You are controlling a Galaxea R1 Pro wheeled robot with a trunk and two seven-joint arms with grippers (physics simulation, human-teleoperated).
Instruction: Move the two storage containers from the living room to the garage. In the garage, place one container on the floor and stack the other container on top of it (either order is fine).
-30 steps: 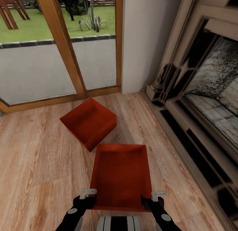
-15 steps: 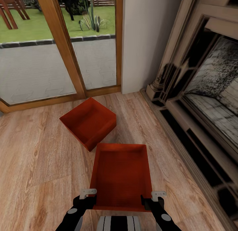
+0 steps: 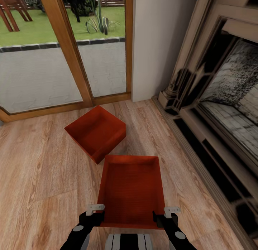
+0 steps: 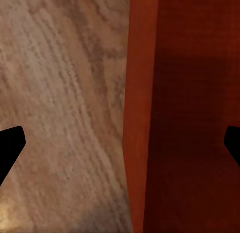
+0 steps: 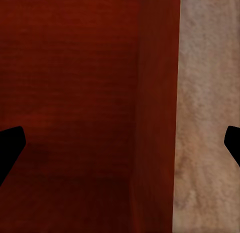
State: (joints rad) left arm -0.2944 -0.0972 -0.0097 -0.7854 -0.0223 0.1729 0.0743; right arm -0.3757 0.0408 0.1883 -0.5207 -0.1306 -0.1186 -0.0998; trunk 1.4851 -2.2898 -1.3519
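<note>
While I look down from the head camera, the nearer storage container (image 3: 131, 191) sits right in front of me on the wood-plank floor (image 3: 39, 178), open side up, its long axis running away from me. My left gripper (image 3: 94, 212) is at its near left corner and my right gripper (image 3: 165, 214) at its near right corner — each straddles a side wall close to the near edge. In the left wrist view the left wall of the bin (image 4: 142, 113) runs straight up between the two dark fingertips (image 4: 10, 148), with floor planks on one side and the red interior on the other; the fingers stand wide, well apart from the wall on both sides. The right wrist view shows the same on the other side: the right wall (image 5: 155, 113) lies between spread fingertips (image 5: 10, 148), not pinched.

The farther storage container (image 3: 96, 132) rests on the floor beyond the near one, turned at an angle, one corner pointing toward the near bin's far left corner — very close, though I cannot tell whether they touch. It lies just short of the wood-framed glass doors (image 3: 68, 49), through which a paved strip and grass show. A white wall section (image 3: 157, 42) stands beside the doors, and the ornate dark fireplace (image 3: 218, 110) runs along the floor's right edge.
</note>
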